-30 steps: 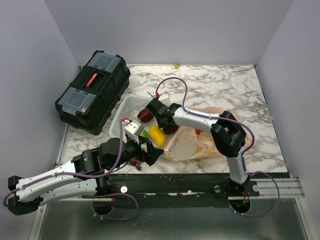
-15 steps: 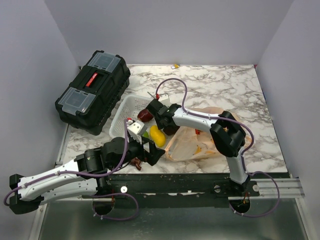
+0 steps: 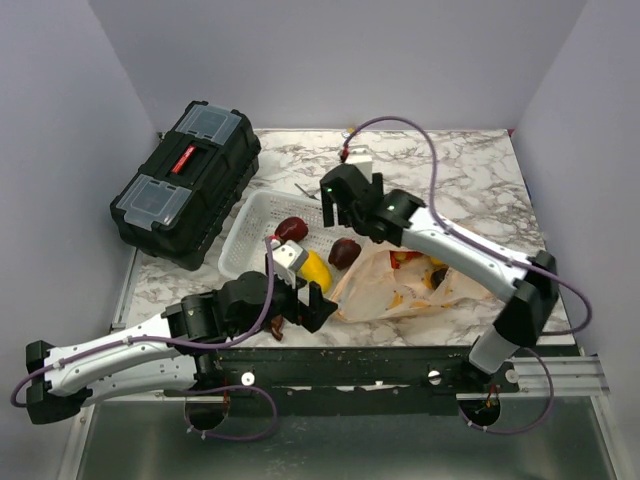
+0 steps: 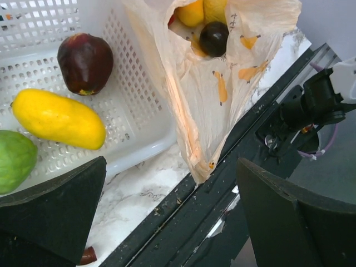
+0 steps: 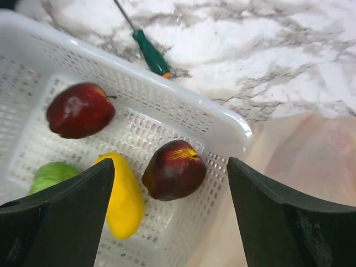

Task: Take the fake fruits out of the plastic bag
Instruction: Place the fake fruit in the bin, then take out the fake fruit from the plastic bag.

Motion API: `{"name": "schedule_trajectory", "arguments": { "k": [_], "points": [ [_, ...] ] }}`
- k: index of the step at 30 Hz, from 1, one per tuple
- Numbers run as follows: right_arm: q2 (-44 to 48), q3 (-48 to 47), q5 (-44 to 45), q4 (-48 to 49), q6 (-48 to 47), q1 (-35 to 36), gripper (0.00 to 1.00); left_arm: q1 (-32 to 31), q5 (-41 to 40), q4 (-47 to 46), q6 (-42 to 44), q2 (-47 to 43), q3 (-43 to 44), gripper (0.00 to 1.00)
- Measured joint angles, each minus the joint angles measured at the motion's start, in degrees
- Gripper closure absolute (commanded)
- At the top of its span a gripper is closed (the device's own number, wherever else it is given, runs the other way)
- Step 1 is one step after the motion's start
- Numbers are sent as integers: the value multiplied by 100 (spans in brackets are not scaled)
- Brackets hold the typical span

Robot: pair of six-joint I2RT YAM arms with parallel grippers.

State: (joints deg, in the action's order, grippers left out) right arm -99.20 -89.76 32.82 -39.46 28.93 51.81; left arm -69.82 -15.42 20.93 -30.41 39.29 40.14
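Note:
The plastic bag [image 3: 380, 290] lies crumpled at the table's front, right of the white basket [image 3: 243, 222]. Fake fruits still show inside the bag: a dark purple one [image 4: 214, 38] and yellow-orange ones [image 4: 192, 11]. In the basket lie a red apple [image 5: 80, 109], a dark red fruit [image 5: 174, 169], a yellow mango [image 4: 58, 118] and a green fruit [image 4: 14, 161]. My right gripper [image 3: 338, 215] hangs open above the basket's right end, nothing between its fingers. My left gripper [image 3: 305, 308] is open and empty, high over the front edge beside the bag's corner.
A black toolbox [image 3: 185, 180] stands at the back left. A green-handled screwdriver [image 5: 150, 53] lies on the marble behind the basket. A small brown object [image 3: 272, 328] sits at the front edge by my left gripper. The black front rail [image 4: 222, 183] runs under the bag's tip.
My right gripper has opened wider and risen back from the basket, leaving the dark red fruit lying there. My left arm has crept a little to the right.

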Motion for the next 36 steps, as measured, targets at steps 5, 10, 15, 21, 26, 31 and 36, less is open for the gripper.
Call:
{"name": "schedule_trajectory", "arguments": {
  "k": [5,10,15,21,26,31,36],
  "points": [
    [1394,396,310,-13,179,-2,18,11,131,-101,4,341,35,1],
    [2376,1156,494,-236,546,-2,22,24,223,-199,61,691,129,2],
    [3158,2105,518,-675,1091,0,26,50,225,-284,90,999,260,7],
    [3974,3058,538,-1161,1921,-2,31,74,380,-433,85,1237,258,18],
    [4168,3569,586,-1355,2470,-2,35,76,527,-570,79,1436,236,43],
    [3779,3753,734,-1419,2872,-20,46,81,601,-599,46,1558,192,72],
    [3305,3797,820,-1255,3005,-94,49,81,667,-605,15,1460,101,94]
  ]
}}
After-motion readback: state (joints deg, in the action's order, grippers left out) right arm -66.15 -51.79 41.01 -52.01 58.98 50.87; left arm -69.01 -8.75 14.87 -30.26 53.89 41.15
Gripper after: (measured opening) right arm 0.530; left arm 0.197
